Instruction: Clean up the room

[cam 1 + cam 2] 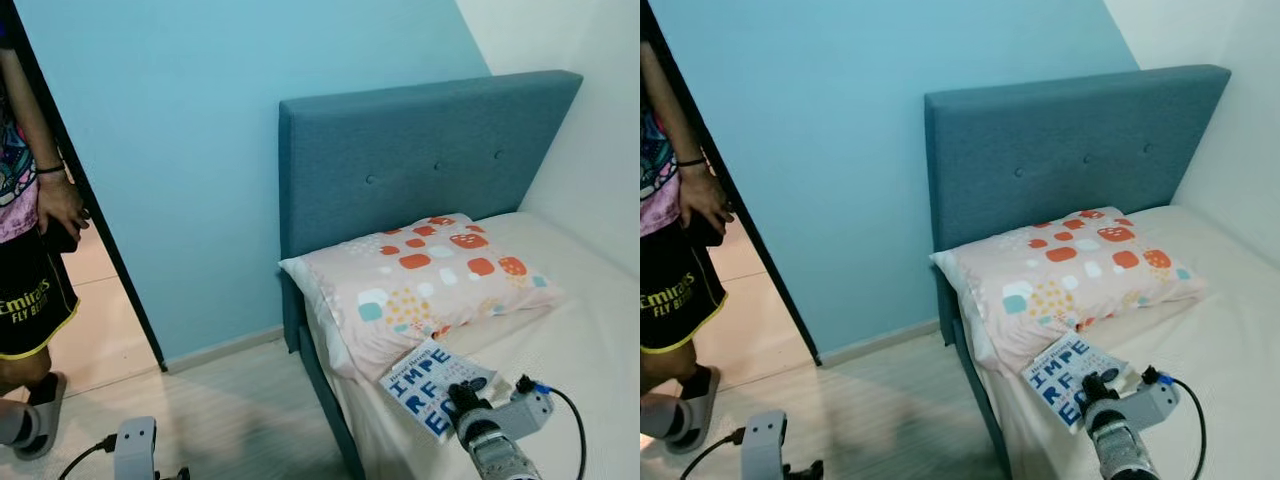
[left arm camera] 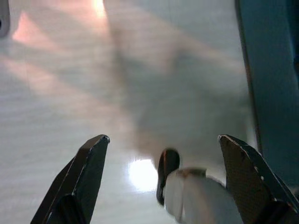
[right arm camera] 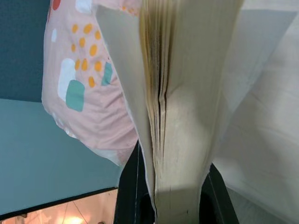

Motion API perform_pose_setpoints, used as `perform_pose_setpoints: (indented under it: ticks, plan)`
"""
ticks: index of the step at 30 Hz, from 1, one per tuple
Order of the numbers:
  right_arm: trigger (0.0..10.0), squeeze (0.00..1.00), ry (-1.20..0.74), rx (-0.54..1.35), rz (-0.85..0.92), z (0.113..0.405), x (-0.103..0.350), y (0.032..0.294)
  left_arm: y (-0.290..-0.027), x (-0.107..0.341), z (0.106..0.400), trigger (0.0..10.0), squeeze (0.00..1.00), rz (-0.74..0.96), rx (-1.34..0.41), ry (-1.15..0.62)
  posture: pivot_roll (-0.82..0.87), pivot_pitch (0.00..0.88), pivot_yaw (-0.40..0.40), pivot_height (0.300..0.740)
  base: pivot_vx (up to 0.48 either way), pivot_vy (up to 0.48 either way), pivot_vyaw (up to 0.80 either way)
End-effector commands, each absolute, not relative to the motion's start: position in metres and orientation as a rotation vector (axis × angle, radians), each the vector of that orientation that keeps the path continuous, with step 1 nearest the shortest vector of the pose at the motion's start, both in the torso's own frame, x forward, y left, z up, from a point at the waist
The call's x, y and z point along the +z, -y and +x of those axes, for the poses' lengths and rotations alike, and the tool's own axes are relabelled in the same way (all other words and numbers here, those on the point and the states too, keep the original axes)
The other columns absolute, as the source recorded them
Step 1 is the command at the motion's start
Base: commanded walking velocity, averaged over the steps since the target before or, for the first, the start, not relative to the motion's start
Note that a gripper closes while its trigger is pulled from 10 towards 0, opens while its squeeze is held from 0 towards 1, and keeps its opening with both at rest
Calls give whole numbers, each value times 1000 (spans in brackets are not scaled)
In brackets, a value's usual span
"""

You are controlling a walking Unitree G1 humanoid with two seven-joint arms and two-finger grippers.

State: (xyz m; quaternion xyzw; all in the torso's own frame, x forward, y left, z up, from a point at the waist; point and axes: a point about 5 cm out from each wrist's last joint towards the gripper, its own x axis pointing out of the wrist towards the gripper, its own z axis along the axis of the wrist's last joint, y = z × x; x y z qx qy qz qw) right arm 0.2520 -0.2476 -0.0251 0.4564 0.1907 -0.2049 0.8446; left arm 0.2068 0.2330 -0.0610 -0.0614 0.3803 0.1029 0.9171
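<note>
A white book [image 1: 425,385] with blue letters on its cover is held up over the cream bed [image 1: 590,340], just in front of the pink patterned pillow [image 1: 425,275]. My right gripper [image 1: 463,400] is shut on the book's near edge. In the right wrist view the book's yellowed page edges [image 3: 175,116] stand between the two black fingers [image 3: 128,186], with the pillow [image 3: 77,84] behind. My left gripper [image 2: 163,149] hangs low over the pale floor [image 2: 70,84], beside the bed's side, and is open with nothing in it.
A blue upholstered headboard [image 1: 430,150] stands against the light blue wall [image 1: 200,130]. A person [image 1: 30,260] in black shorts and sandals stands in the doorway at the left. Pale wood floor [image 1: 230,410] lies between the doorway and the bed.
</note>
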Motion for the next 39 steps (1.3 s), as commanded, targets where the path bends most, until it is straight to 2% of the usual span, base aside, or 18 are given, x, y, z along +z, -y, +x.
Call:
perform_pose_setpoints:
  ticks: [1, 7, 13, 14, 21, 25, 29, 39]
  plan:
    - [10000, 0, -383, -441, 970, 251, -24, 251, -229, -52, 224, 10000, 0, -140, 211, -732, 17, 0, -27, 644, 0, 0, 0]
    - [10000, 0, -343, -453, 997, 252, -22, 256, -226, -38, 244, 10000, 0, -129, 188, -654, 11, 7, -24, 614, 0, 0, 0]
    - [10000, 0, -309, -462, 1009, 252, -19, 262, -226, -36, 245, 10000, 0, -138, 192, -638, 12, 10, -26, 584, 0, 0, 0]
    - [10000, 0, -250, -494, 1038, 254, -12, 273, -227, -36, 246, 10000, 0, -132, 185, -635, 21, 17, -20, 574, 0, 0, 0]
    - [10000, 0, -164, -514, 1073, 259, -2, 285, -230, -37, 243, 10000, 0, -113, 173, -643, 30, 37, -6, 554, 0, 0, 0]
    - [10000, 0, -158, -503, 1090, 262, 0, 282, -233, -39, 239, 10000, 0, -94, 164, -655, 36, 43, -1, 549, 0, 0, 0]
    - [10000, 0, -208, -424, 1099, 273, 2, 268, -235, -40, 235, 10000, 0, -84, 159, -659, 47, 54, -3, 549, 0, 0, 0]
    - [10000, 0, -183, -388, 1080, 286, 16, 272, -232, -44, 231, 10000, 0, -78, 140, -667, 45, 64, -7, 549, 0, 0, 0]
